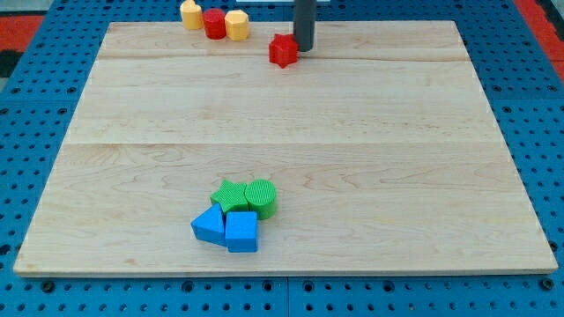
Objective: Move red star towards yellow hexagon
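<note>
Tip (303, 49) touches the right side of the red star (282, 51), near the board (282, 114) top edge. Yellow hexagon (236, 25) lies up-left of the star, beside a red cylinder (214, 23) and another yellow block (190, 14). No pincer fitted; bare rod only.

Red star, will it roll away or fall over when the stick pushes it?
Probably not: the red star looks squat and flat-bottomed, so it should slide on the smooth wooden board. Its points might make it spin, because my tip touches it off-centre, on the view's right.
</note>
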{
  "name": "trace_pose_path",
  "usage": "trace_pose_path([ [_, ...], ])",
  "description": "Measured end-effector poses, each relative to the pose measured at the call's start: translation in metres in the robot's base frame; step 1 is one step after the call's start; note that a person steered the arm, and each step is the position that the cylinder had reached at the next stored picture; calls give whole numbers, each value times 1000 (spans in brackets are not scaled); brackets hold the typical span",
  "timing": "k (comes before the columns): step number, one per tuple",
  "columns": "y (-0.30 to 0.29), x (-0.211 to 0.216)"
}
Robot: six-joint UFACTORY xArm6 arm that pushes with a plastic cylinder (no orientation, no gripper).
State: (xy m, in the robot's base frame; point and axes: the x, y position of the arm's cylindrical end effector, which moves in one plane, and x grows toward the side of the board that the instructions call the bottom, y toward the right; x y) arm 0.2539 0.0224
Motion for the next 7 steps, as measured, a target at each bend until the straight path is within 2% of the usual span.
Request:
trace_pose_path([
  [1, 13, 35],
  [2, -15, 33],
  [3, -38, -13],
  [4, -70, -36],
  [5, -94, -31],
  [6, -94, 3],
  [7, -93, 55],
])
